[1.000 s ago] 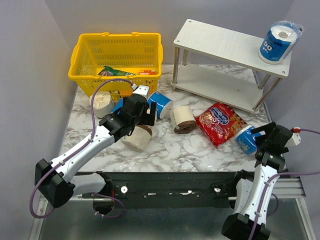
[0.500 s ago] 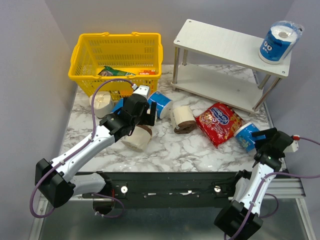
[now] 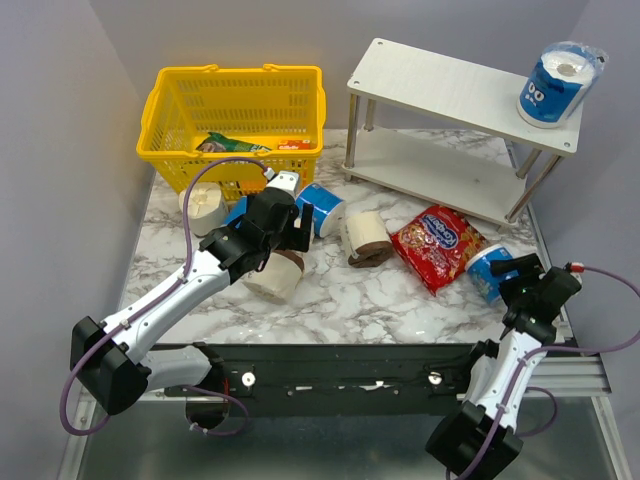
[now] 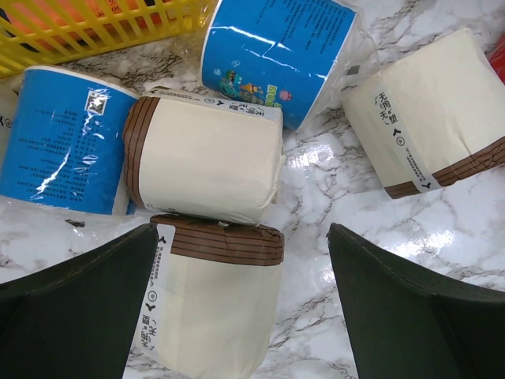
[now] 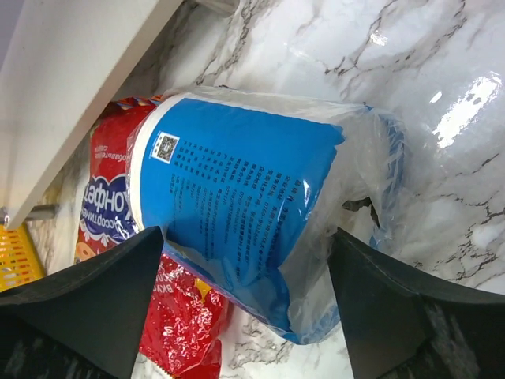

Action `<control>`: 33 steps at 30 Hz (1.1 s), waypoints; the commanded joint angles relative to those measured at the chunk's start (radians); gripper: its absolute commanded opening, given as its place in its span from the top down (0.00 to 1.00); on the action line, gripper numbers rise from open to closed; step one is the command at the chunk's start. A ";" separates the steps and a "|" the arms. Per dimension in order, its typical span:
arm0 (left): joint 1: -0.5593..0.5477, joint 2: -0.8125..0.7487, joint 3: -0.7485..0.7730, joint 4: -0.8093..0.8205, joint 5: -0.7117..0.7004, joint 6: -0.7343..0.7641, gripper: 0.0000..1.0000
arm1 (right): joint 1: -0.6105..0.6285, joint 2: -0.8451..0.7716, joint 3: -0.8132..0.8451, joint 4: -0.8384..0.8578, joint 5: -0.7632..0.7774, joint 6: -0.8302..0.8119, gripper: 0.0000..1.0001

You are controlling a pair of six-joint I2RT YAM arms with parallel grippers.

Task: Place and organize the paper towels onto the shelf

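My left gripper [image 3: 285,240] is open above a cream brown-banded roll [image 3: 275,280]. In the left wrist view this roll [image 4: 217,308] lies nearer the left finger of the gripper [image 4: 245,316]. A second cream roll [image 4: 209,166] and two blue-wrapped rolls [image 4: 276,51] [image 4: 67,142] lie beyond it. My right gripper [image 3: 522,287] is open beside a blue-wrapped roll [image 3: 492,272]. In the right wrist view that roll [image 5: 245,213] lies with its near end between the open fingers of the gripper [image 5: 248,308]. One blue roll [image 3: 555,85] stands on the white shelf [image 3: 450,85]. Another cream roll [image 3: 365,238] lies mid-table.
A yellow basket [image 3: 235,110] stands at the back left with packets inside. A cream roll [image 3: 205,208] lies in front of it. A red snack bag [image 3: 440,245] lies against the blue roll at the right. The shelf's lower board [image 3: 430,175] is bare.
My right gripper has come down closer to the blue roll and turned. The left arm and the rolls have not moved.
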 commanded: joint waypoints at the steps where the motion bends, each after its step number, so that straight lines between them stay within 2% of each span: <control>1: -0.005 -0.012 -0.003 -0.005 -0.029 0.002 0.01 | -0.007 0.006 -0.012 0.053 -0.056 -0.012 0.20; 3: -0.005 -0.013 -0.003 -0.008 -0.032 0.000 0.01 | -0.008 0.012 -0.007 0.055 -0.061 -0.018 0.31; 6: -0.005 -0.017 -0.005 -0.008 -0.035 0.000 0.01 | -0.008 -0.006 -0.004 0.052 -0.069 -0.029 0.41; 14: -0.011 -0.021 0.000 -0.014 -0.043 0.002 0.01 | -0.008 -0.087 0.071 -0.030 -0.003 -0.096 0.63; 15: -0.011 -0.023 0.000 -0.014 -0.043 0.003 0.01 | -0.008 -0.090 0.076 -0.036 -0.010 -0.101 0.70; 17: -0.011 -0.030 -0.002 -0.011 -0.043 0.003 0.01 | -0.008 -0.106 0.097 -0.040 -0.016 -0.121 0.75; 22: -0.012 -0.044 0.000 -0.013 -0.041 0.005 0.01 | -0.010 -0.115 0.217 -0.122 0.005 -0.173 0.77; 27: -0.012 -0.055 0.000 -0.008 -0.032 0.006 0.01 | -0.007 -0.083 0.396 -0.221 -0.079 -0.242 0.76; 33: -0.012 -0.064 0.003 -0.010 -0.021 0.005 0.01 | 0.046 0.017 0.706 -0.339 -0.171 -0.335 0.76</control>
